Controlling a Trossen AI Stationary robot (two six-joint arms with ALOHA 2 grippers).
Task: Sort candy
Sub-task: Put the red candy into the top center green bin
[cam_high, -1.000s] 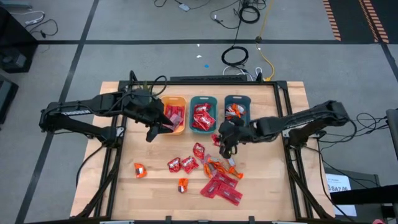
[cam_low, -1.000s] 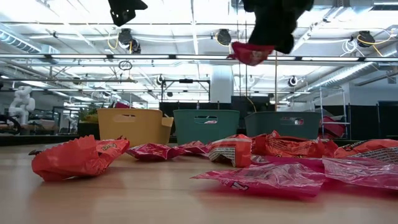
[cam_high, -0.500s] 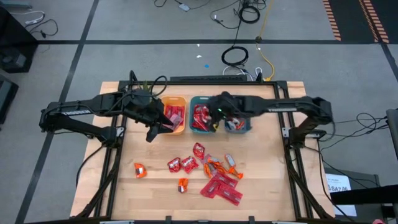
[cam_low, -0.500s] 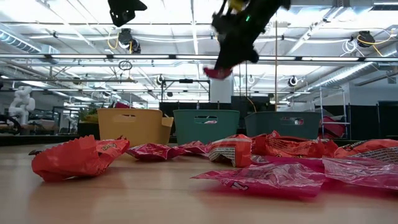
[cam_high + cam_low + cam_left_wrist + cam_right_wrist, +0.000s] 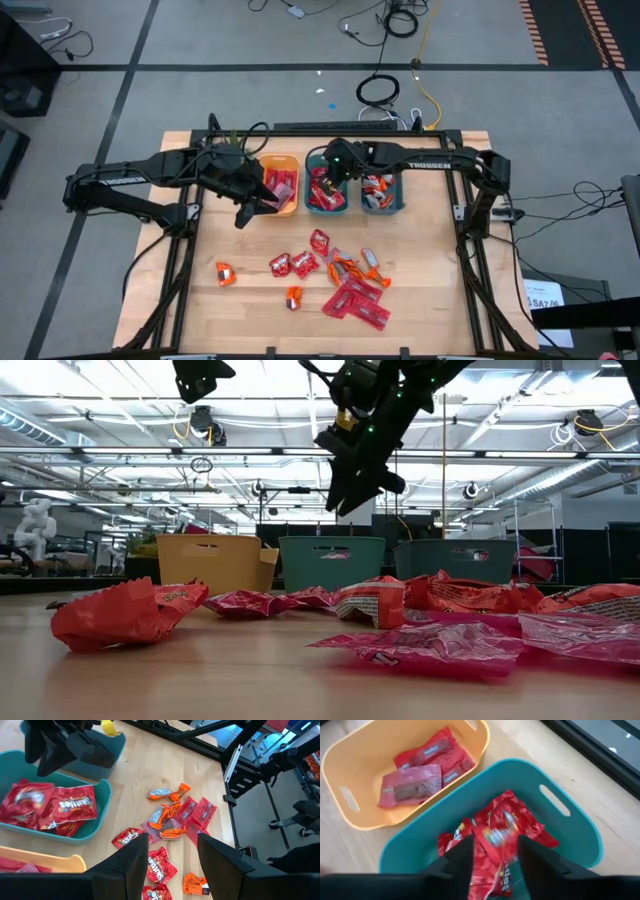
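Loose candy (image 5: 335, 275) lies in a heap on the wooden table's near middle, and two orange pieces (image 5: 224, 272) sit apart to its left. Along the far side stand a yellow bin (image 5: 281, 158) with pinkish flat packets (image 5: 420, 780), a middle teal bin (image 5: 309, 185) with red packets (image 5: 502, 832), and a right teal bin (image 5: 400, 190). My right gripper (image 5: 495, 842) hangs open just above the middle teal bin, holding nothing, with a red packet lying under it. My left gripper (image 5: 172, 865) waits open and empty in the air by the yellow bin's near left corner (image 5: 243, 215).
The three bins stand side by side with little room between them. Black frame rails (image 5: 460, 200) run along the table's edges. Bare wood lies between the bins and the candy heap and at the table's near left.
My right gripper has carried a red packet from above the candy heap, toward the table's far edge and left, to a spot over the middle teal bin. There it has opened, and the packet has dropped into that bin.
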